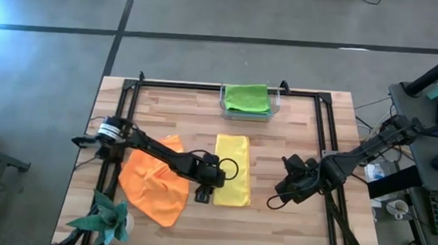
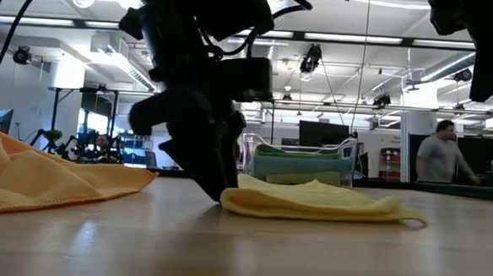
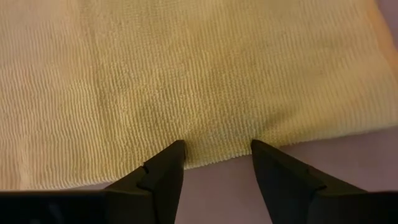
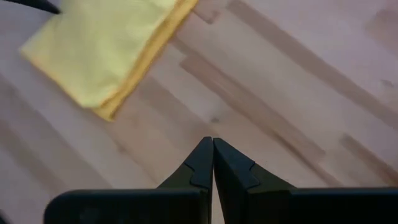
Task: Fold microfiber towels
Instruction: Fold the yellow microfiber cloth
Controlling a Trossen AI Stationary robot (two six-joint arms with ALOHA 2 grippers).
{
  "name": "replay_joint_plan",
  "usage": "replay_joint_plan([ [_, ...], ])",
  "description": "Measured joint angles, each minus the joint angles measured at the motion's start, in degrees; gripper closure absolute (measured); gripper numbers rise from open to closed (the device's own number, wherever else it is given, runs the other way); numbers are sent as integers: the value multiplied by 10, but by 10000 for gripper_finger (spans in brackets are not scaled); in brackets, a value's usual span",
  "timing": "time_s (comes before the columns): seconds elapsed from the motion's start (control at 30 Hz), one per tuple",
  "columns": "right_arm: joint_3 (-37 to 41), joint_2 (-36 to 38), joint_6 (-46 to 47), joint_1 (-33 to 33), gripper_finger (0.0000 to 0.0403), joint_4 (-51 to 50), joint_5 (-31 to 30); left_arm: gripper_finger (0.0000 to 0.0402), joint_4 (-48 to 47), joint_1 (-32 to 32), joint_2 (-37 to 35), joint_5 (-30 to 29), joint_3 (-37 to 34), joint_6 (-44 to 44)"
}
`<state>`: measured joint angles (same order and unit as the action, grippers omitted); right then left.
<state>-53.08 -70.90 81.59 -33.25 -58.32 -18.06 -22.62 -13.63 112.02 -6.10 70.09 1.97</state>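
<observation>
The yellow towel [image 1: 231, 168] lies folded into a long strip at the table's middle, several layers showing at its edge [image 4: 134, 68]. My left gripper [image 1: 205, 192] stands open and pointing steeply down at the strip's left edge, near its near end, with both fingertips [image 3: 217, 149] at that edge. An orange towel [image 1: 153, 181] lies crumpled on the table to the left, under my left arm. Green towels [image 1: 246, 97] lie stacked in a clear bin at the far edge. My right gripper [image 1: 282, 195] hangs shut above bare wood, right of the yellow towel. My left gripper's open fingertips [image 3: 171, 155] stand at the yellow towel's left edge [image 3: 217, 158], coming steeply from above with the edge running across the gap between them. I cannot tell whether they touch the cloth. The towel lies flat on the table [image 2: 311, 205].
A teal spiky ornament [image 1: 108, 217] sits at the near left corner. The clear bin [image 1: 274, 109] stands at the far middle. A black frame [image 1: 323, 122] runs around the tabletop. Bare wood lies between the yellow towel and my right arm. A person [image 2: 438, 161] stands in the room behind.
</observation>
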Motion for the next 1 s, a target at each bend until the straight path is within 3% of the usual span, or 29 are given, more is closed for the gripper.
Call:
replay_joint_plan([
  [0.2,0,-26,-62,0,394,114,0,226,-13,-23,-55,-9,2,-15],
  [0.37,0,-55,-110,0,385,199,0,226,-16,-60,-90,-56,-2,-37],
  [0.5,0,-72,-146,0,356,257,4,226,-11,-97,-100,-106,-1,-58],
  [0.63,0,-81,-204,0,314,276,13,226,-13,-127,-99,-110,-2,-58],
  [0.9,0,-131,-528,-2,252,341,18,226,4,-143,-86,-126,-2,-9],
  [1.0,0,-163,-610,-2,240,373,18,226,22,-142,-64,-127,-3,7],
])
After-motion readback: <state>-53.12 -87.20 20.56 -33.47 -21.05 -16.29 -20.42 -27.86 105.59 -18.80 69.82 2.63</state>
